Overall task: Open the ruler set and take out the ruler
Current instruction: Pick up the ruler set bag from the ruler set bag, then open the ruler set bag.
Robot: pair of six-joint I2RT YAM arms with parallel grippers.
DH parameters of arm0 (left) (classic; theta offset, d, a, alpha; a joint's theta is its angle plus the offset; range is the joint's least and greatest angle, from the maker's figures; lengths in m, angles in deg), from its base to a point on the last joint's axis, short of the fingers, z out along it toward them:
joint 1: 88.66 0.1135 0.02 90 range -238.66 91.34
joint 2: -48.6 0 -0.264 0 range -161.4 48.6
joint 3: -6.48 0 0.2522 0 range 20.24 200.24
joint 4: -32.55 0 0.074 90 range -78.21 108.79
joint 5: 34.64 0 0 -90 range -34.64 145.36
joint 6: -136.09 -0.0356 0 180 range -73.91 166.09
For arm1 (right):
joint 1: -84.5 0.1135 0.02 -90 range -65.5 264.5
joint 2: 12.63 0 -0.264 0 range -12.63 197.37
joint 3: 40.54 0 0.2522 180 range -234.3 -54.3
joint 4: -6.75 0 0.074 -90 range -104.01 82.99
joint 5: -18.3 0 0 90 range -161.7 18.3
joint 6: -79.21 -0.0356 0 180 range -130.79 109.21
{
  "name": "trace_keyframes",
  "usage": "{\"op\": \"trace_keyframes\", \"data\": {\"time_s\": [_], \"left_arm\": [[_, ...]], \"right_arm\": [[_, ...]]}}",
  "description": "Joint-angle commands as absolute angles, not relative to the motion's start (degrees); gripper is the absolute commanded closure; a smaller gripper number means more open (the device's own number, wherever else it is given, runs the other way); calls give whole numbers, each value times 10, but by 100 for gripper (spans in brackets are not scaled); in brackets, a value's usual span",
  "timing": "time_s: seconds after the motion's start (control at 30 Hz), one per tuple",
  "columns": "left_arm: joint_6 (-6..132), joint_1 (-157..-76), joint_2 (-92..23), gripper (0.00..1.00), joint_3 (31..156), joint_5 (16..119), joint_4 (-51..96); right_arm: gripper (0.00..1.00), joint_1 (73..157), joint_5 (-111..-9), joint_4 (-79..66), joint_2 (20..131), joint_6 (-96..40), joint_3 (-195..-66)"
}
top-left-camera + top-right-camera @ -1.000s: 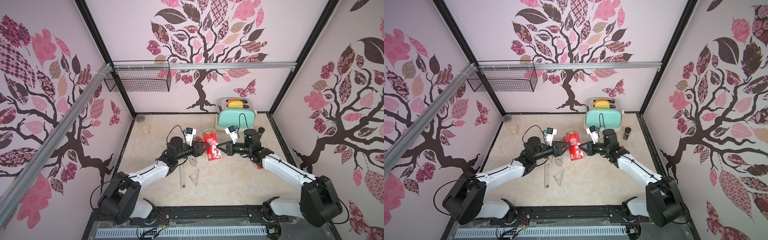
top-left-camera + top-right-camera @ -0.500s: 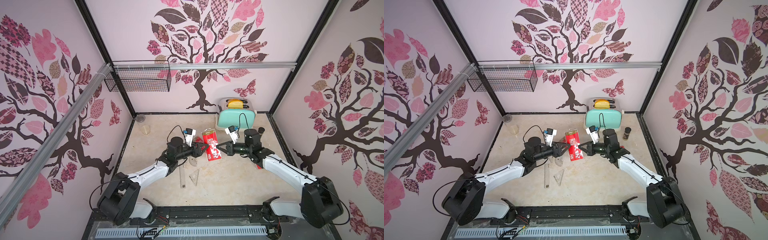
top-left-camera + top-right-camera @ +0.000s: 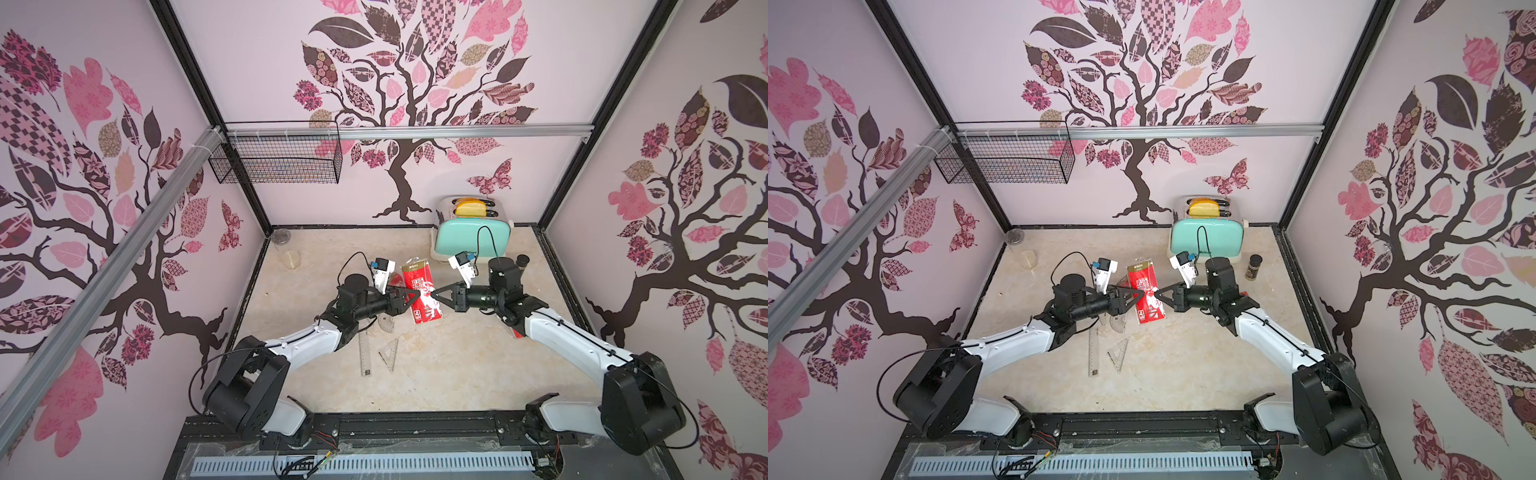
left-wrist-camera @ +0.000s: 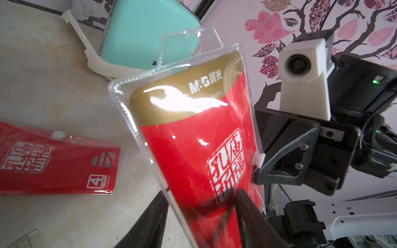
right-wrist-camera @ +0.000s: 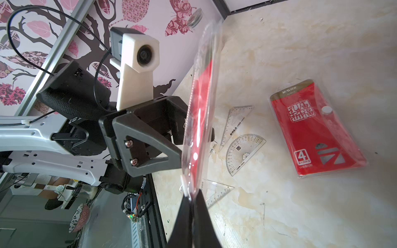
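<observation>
A red ruler set pouch (image 3: 420, 282) (image 3: 1144, 276) hangs upright above the table's middle between both grippers. My right gripper (image 3: 433, 294) (image 5: 191, 193) is shut on its clear edge beside the white snap (image 4: 257, 160). My left gripper (image 3: 415, 296) (image 4: 198, 193) is open, with one jaw on each face of the pouch (image 4: 193, 139). A second red pouch (image 5: 318, 133) (image 4: 53, 163) lies flat on the table behind. A clear straight ruler (image 3: 365, 353), a set square (image 3: 389, 353) and a protractor (image 3: 386, 324) lie loose in front of the left arm.
A teal toaster (image 3: 471, 241) stands at the back right with a dark spice jar (image 3: 1255, 266) beside it. A clear cup (image 3: 291, 259) and a lid (image 3: 279, 236) sit in the back left corner. A wire basket (image 3: 278, 158) hangs on the wall.
</observation>
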State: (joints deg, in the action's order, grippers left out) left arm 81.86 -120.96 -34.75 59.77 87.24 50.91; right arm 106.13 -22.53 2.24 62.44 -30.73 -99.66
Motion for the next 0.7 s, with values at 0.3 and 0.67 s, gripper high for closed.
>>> {"op": "trace_keyframes", "data": {"time_s": [0.3,0.67], "left_arm": [[829,-1210,-339,100,579,918,579],[808,-1245,-309,100,613,801,454]], "right_arm": [[93,1065,-251,12,625,-305,-1032],[46,1128,-452,-66,601,-248,-1051]]}}
